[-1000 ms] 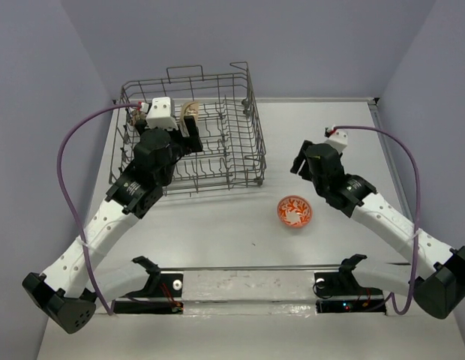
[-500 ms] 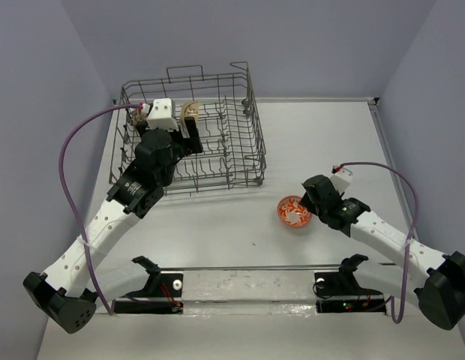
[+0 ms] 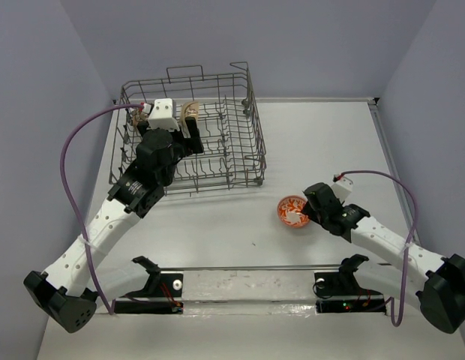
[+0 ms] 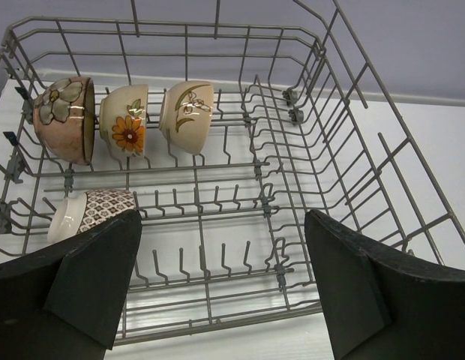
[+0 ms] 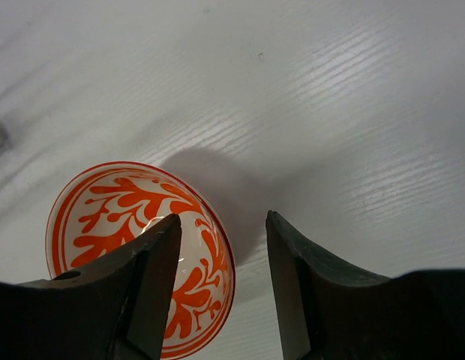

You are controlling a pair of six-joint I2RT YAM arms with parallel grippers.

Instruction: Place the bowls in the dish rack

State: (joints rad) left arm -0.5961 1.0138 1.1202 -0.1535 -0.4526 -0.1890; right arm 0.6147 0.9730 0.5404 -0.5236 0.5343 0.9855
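An orange-red bowl (image 3: 292, 211) (image 5: 135, 247) with a white pattern sits upright on the white table, right of the dish rack (image 3: 244, 120) (image 4: 345, 172). My right gripper (image 3: 310, 207) (image 5: 223, 217) is open and low over the bowl's right rim, one finger inside the bowl and the other outside, with a gap to the rim. My left gripper (image 3: 191, 136) (image 4: 221, 217) hangs wide open and empty above the rack's left part. Several bowls stand on edge in the rack: a pinkish floral bowl (image 4: 64, 116), a cream bowl with an orange flower (image 4: 126, 124), a cream bowl (image 4: 187, 112) and a grey-patterned bowl (image 4: 90, 214).
A metal bar (image 3: 247, 285) with black mounts runs along the near table edge between the arm bases. Purple cables (image 3: 67, 161) loop beside each arm. Grey walls close in the table at the back and sides.
My right arm has swung down and nearer from the far right onto the orange-red bowl, and its jaws have narrowed. The left arm and the bowl have not moved.
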